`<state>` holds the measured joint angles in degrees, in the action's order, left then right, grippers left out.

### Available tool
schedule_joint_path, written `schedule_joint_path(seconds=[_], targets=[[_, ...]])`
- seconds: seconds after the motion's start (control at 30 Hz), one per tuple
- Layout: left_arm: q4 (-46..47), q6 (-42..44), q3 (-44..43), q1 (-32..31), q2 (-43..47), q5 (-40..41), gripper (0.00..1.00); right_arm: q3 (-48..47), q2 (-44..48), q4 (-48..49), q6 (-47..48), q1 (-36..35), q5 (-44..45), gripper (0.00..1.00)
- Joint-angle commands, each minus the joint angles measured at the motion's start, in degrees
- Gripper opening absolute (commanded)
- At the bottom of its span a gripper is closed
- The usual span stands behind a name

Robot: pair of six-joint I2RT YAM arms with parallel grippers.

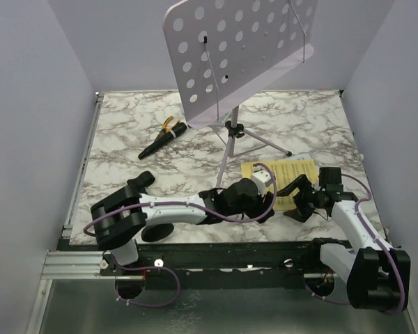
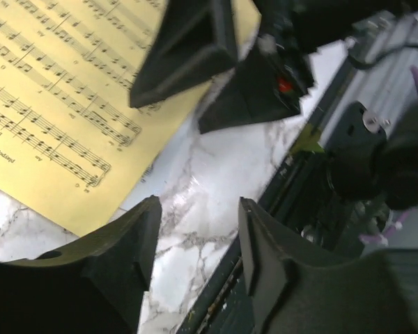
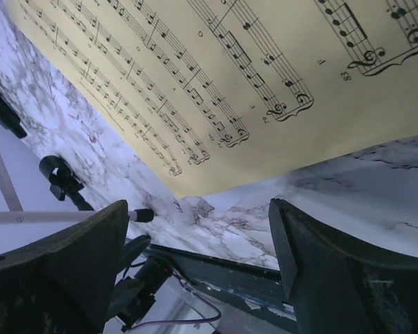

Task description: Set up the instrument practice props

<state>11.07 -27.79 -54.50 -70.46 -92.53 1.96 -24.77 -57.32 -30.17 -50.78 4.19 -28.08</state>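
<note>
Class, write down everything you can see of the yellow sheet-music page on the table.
The yellow sheet-music page looks like thin paper, pale yellow, printed with rows of black staves and notes. It lies face up on the marble table, front right, beside the tripod of the music stand. The left claw and right claw hover open at its near edge; contact cannot be told.

The only print I can see is on the yellow page (image 3: 265, 83). It has rows of thin lines with black music notes and curly signs on them. Some small words and marks sit beside the lines. They look turned around and blurry in my wrist views, so I cannot read them. From above, the print is too tiny.
</note>
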Motion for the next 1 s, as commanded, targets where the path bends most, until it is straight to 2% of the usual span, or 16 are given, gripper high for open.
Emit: schedule_joint_path(seconds=[0.0,0.13,0.33,0.67,0.97], targets=[[-4.66,-3.33,-5.89,3.05,-6.84,-1.83,0.49,-0.36,1.74,-3.54,-2.97,0.11,5.01,0.87],[-7.88,-2.19,-10.62,3.42,-12.90,0.93,0.43,-0.45,1.73,-6.47,-4.40,0.12,14.82,0.85],[-10.79,-0.27,-14.14,3.78,-18.73,2.31,0.38,-0.07,0.27,-6.14,-6.38,0.11,23.12,0.84],[-10.98,-1.29,-11.91,3.82,-20.41,3.58,0.33,0.00,-1.15,-3.55,-7.23,0.10,30.77,0.83],[-10.98,-1.48,-11.33,3.76,-19.59,3.44,0.32,-0.04,-1.41,-4.58,-13.00,0.26,38.73,0.83]])
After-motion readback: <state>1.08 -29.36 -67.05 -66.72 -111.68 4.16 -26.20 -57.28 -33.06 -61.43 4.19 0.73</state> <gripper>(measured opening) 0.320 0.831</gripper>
